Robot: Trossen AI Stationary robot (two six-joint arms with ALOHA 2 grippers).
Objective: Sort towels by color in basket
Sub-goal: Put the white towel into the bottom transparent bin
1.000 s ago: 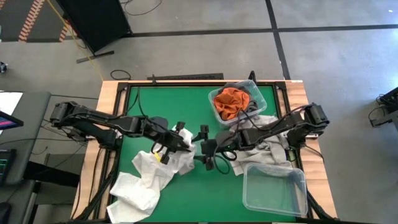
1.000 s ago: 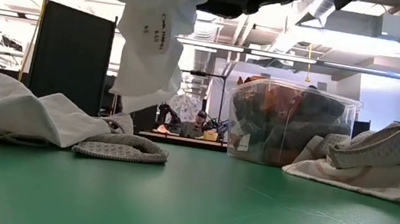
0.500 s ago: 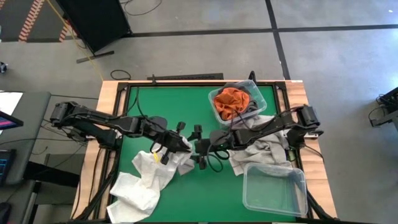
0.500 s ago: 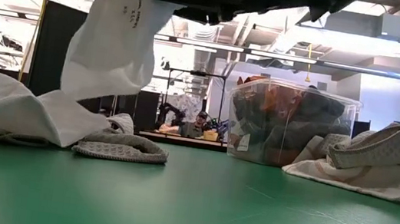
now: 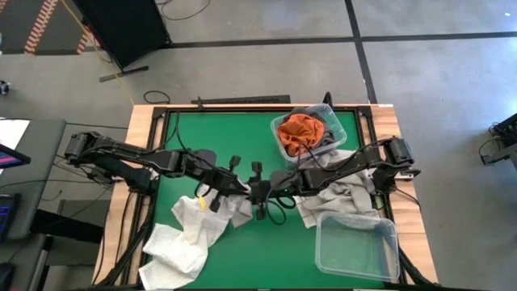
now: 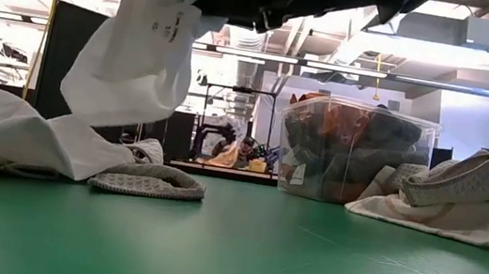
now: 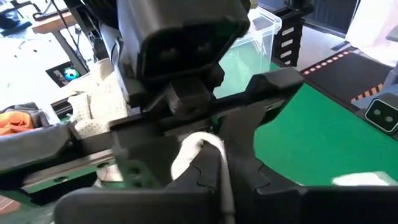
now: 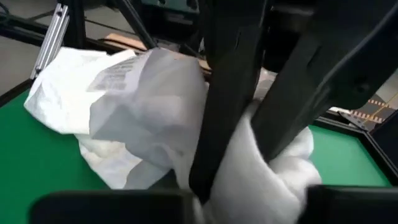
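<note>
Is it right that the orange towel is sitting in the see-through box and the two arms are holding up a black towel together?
Not quite. The towel lifted between the left tool and the right tool is white, not black, as the low view shows. The rest is right: the orange towel does sit in the clear box at the back of the table.

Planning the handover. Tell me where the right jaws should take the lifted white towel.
Grip the bunched top fold of the white towel beside the left gripper, coming in level from the right gripper side. The rest hangs loose toward the table, offering no firm edge.
</note>
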